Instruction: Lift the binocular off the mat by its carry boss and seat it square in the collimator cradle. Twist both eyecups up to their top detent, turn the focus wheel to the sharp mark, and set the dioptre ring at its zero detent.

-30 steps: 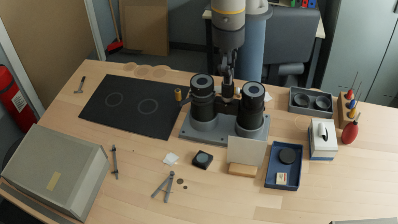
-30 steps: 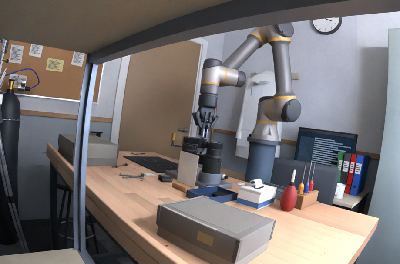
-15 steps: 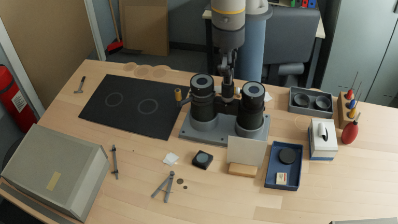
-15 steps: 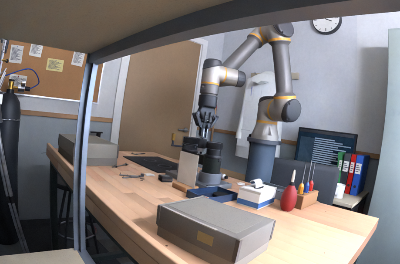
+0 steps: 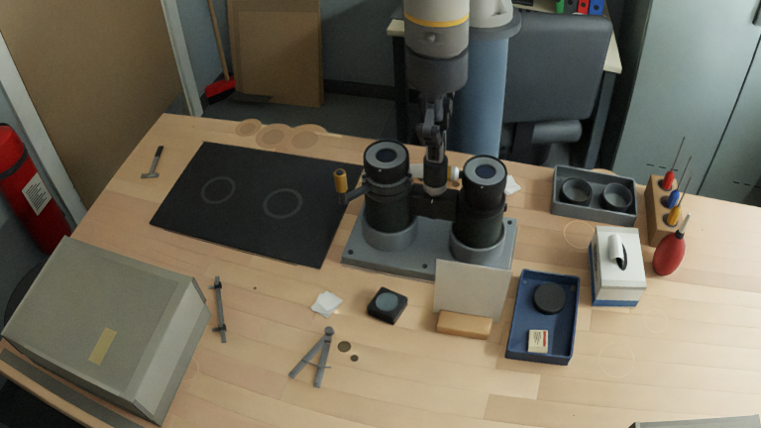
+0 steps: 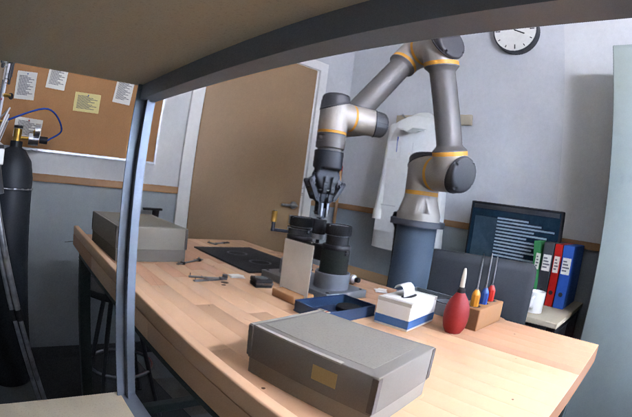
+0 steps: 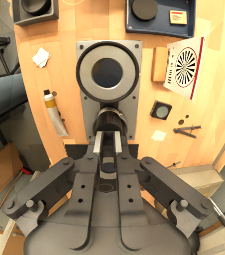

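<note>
The black binocular (image 5: 435,196) stands upright with both barrels seated in the grey collimator cradle (image 5: 429,241), eyecups facing up. Between the barrels rises the carry boss (image 5: 435,168), and my gripper (image 5: 435,161) comes straight down from above and is closed on that boss. From the wrist camera my fingers (image 7: 107,145) clasp the boss, with the focus wheel (image 7: 109,120) and one eyecup (image 7: 107,72) beyond them. The black mat (image 5: 255,202) lies empty to the cradle's left, showing two ring outlines. A yellow-knobbed lever (image 5: 340,180) sticks out at the cradle's left side.
A grey box (image 5: 104,325) fills the table's near-left corner. In front of the cradle stand a target card (image 5: 472,289) on a wooden block, a blue tray (image 5: 543,316), a tissue box (image 5: 617,266) and a small lens block (image 5: 387,304). A grey cap tray (image 5: 595,194) and a screwdriver stand (image 5: 668,205) sit to the right.
</note>
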Tool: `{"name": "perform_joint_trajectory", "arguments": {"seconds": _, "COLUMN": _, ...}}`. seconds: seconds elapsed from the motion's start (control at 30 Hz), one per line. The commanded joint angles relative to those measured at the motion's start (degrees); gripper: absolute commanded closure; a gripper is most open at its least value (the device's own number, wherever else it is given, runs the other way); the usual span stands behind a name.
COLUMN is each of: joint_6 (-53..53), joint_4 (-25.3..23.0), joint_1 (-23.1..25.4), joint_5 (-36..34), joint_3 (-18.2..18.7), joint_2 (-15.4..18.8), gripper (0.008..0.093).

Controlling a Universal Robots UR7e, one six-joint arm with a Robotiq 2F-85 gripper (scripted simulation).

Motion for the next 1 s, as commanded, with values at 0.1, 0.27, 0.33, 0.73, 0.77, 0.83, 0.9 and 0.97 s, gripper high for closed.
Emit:
{"name": "perform_joint_trajectory", "arguments": {"seconds": 0.1, "joint_6": 0.0, "joint_4": -0.04, "joint_1": 0.0, "joint_5": 0.03, "joint_3": -0.02, "joint_2": 0.0, "gripper": 0.0774}}
{"name": "perform_joint_trajectory", "arguments": {"seconds": 0.27, "joint_6": 0.0, "joint_4": -0.04, "joint_1": 0.0, "joint_5": 0.03, "joint_3": -0.02, "joint_2": 0.0, "gripper": 0.0674}}
{"name": "perform_joint_trajectory", "arguments": {"seconds": 0.33, "joint_6": 0.0, "joint_4": -0.04, "joint_1": 0.0, "joint_5": 0.03, "joint_3": -0.02, "joint_2": 0.0, "gripper": 0.0634}}
{"name": "perform_joint_trajectory", "arguments": {"seconds": 0.73, "joint_6": 0.0, "joint_4": -0.04, "joint_1": 0.0, "joint_5": 0.03, "joint_3": -0.02, "joint_2": 0.0, "gripper": 0.0534}}
{"name": "perform_joint_trajectory", "arguments": {"seconds": 0.77, "joint_6": 0.0, "joint_4": -0.04, "joint_1": 0.0, "joint_5": 0.03, "joint_3": -0.02, "joint_2": 0.0, "gripper": 0.0534}}
{"name": "perform_joint_trajectory", "arguments": {"seconds": 0.83, "joint_6": 0.0, "joint_4": -0.04, "joint_1": 0.0, "joint_5": 0.03, "joint_3": -0.02, "joint_2": 0.0, "gripper": 0.0534}}
{"name": "perform_joint_trajectory", "arguments": {"seconds": 0.9, "joint_6": 0.0, "joint_4": 0.0, "joint_1": 0.0, "joint_5": 0.03, "joint_3": -0.03, "joint_2": -0.03, "gripper": 0.0534}}
{"name": "perform_joint_trajectory", "arguments": {"seconds": 0.97, "joint_6": 0.0, "joint_4": 0.12, "joint_1": 0.0, "joint_5": 0.03, "joint_3": -0.06, "joint_2": -0.12, "gripper": 0.0534}}
